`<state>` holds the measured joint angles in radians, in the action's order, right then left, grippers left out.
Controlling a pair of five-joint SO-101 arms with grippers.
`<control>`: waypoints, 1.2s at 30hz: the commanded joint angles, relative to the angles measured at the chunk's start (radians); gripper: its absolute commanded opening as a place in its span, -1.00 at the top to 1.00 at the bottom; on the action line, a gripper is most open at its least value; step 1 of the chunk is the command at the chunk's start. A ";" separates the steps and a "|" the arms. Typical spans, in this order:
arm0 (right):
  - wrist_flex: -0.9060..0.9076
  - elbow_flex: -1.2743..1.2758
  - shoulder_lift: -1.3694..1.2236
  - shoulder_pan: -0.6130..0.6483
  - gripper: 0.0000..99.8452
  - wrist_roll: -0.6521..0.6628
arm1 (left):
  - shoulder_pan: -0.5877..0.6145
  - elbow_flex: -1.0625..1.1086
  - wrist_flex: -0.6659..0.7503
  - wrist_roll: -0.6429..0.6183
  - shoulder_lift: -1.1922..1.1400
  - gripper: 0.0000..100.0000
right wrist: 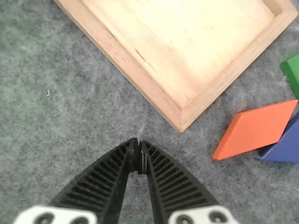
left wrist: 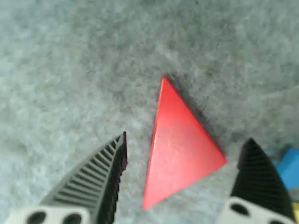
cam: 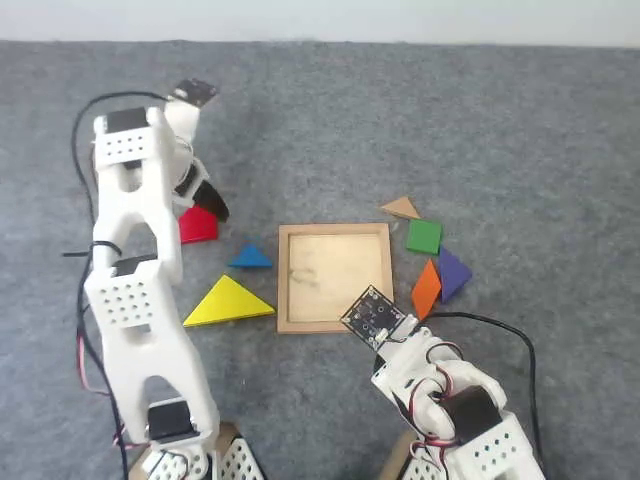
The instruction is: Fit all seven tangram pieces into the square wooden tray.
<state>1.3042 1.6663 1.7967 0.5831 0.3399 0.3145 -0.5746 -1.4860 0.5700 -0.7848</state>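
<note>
Tray: the square wooden tray [cam: 283,280] lies in the middle of the grey desk [cam: 520,150] with nothing in it; all seven pieces are still outside.
Red triangle: the red triangle [left wrist: 180,149] lies flat on the desk, well apart from the tray, on the left arm's side.
Left gripper: the left gripper [left wrist: 187,138] has its jaws spread wide, one on each side of the red triangle; neither seems to touch it.
Right gripper: the right gripper [right wrist: 139,142] has its jaws pressed together on nothing, over the desk just off a tray corner, near the orange parallelogram [right wrist: 254,128].
Other pieces: a blue triangle [cam: 249,258] and a yellow triangle [cam: 228,302] lie between the red piece and the tray. Tan [cam: 401,207], green [cam: 424,236] and purple [cam: 453,274] pieces cluster beyond the tray's right side.
Risk: the piece is thin and slant-sided, so closing jaws may squeeze it sideways or ride over it. Dragging it could also catch the blue triangle.
</note>
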 commanded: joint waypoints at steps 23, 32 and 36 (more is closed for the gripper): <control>0.005 0.017 0.015 0.005 0.98 0.006 | 0.041 -0.335 -0.245 0.327 -0.319 0.38; 0.005 0.017 0.015 0.005 0.98 0.006 | 0.041 -0.361 -0.267 0.353 -0.328 0.44; 0.005 0.017 0.015 0.005 0.98 0.006 | 0.037 -0.363 -0.269 0.353 -0.327 0.60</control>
<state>1.3042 1.6663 1.7967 0.5831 0.3399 0.3468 -0.9352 -1.7054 0.9152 -1.0963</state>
